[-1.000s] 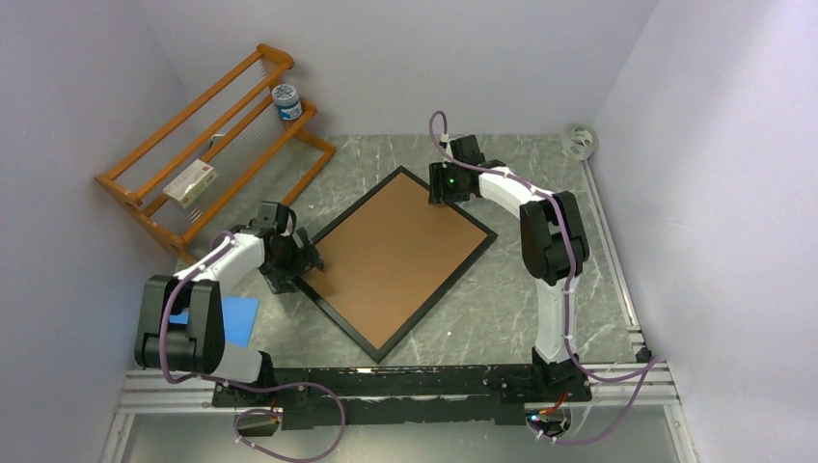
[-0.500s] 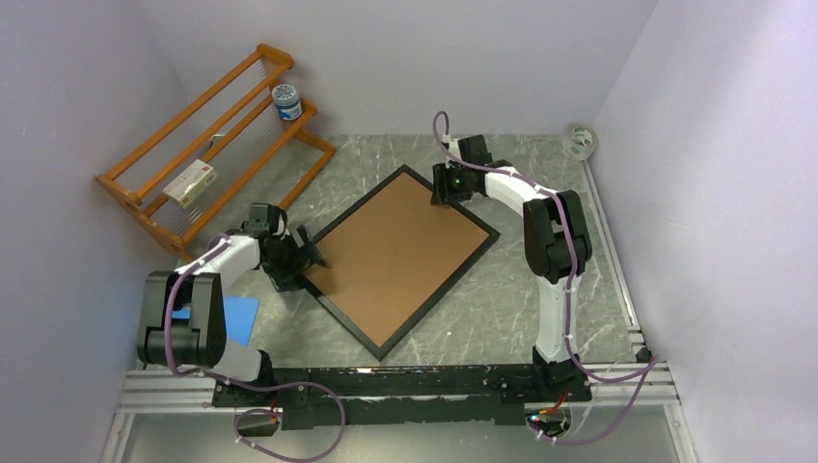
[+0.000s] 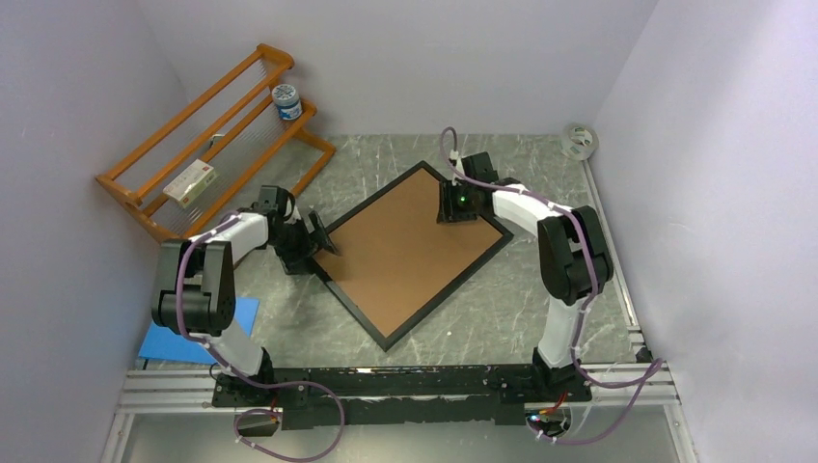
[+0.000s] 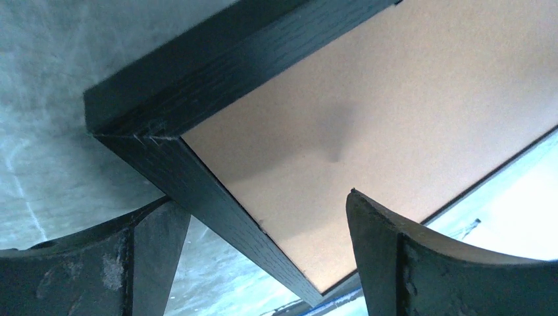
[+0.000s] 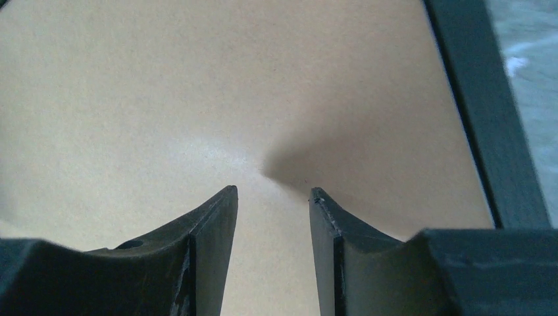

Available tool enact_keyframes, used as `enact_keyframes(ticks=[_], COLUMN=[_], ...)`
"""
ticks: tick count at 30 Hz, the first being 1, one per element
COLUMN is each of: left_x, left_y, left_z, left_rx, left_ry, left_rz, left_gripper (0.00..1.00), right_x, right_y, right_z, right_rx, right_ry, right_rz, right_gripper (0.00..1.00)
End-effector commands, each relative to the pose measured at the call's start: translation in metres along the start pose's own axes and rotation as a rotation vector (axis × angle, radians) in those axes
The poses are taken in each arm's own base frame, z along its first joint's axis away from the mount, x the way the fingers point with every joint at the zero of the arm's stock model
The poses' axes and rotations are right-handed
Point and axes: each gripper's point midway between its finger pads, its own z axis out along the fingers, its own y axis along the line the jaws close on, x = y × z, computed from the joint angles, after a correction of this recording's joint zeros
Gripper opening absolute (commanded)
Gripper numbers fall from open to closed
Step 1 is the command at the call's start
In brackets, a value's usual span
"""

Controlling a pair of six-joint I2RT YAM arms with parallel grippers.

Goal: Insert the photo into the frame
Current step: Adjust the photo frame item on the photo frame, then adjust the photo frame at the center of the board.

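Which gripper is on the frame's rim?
The left gripper: open jaws straddle the black frame by a corner; the right gripper sits over the brown board.

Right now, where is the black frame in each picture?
Top view: the black frame lies tilted like a diamond in the middle of the picture.
Left wrist view: one corner of it fills the upper left.
Right wrist view: one side of it runs down near the right edge.
Shared landmark: the brown board inside the frame shows in all three views.

White-and-black jointed arms (image 3: 236, 236), looping purple cables (image 3: 447, 143), green light (image 3: 466, 201) at right wrist.
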Motion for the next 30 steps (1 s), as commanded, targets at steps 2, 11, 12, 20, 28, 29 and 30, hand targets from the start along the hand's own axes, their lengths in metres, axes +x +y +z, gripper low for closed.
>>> enact_keyframes(ticks=[2, 11, 12, 20, 28, 29, 30], left_x=[-0.037, -0.073, -0.076, -0.113, -0.133, -0.132, -0.130], left_y=[0.017, -0.006, -0.021, -0.091, -0.111, -0.112, -0.113], left_z=[-0.010, -0.068, -0.069, -0.048, 0.007, 0.013, 0.016], left_rx=[-0.157, -0.174, -0.110, 0.152, 0.288, 0.304, 0.316], left_ry=[-0.143, -0.330, -0.326, -0.222, -0.087, -0.064, -0.048], left_rz=[0.053, 0.236, 0.289, 0.471, 0.469, 0.460, 0.454], left_gripper=[0.93, 0.93, 0.93, 0.88, 0.85, 0.83, 0.82], right_x=[-0.053, -0.044, -0.036, 0.051, 0.085, 0.086, 0.087], right_y=[-0.001, -0.011, -0.014, -0.042, -0.022, -0.021, -0.020], right_z=[-0.055, -0.110, -0.114, -0.118, -0.094, -0.091, -0.088], right_rx=[0.133, 0.258, 0.274, 0.322, 0.169, 0.160, 0.153], right_ry=[-0.208, -0.308, -0.302, -0.171, -0.076, -0.067, -0.059], right_rz=[0.089, 0.358, 0.397, 0.696, 0.795, 0.797, 0.799], right_gripper=[0.49, 0.56, 0.57, 0.67, 0.77, 0.77, 0.77])
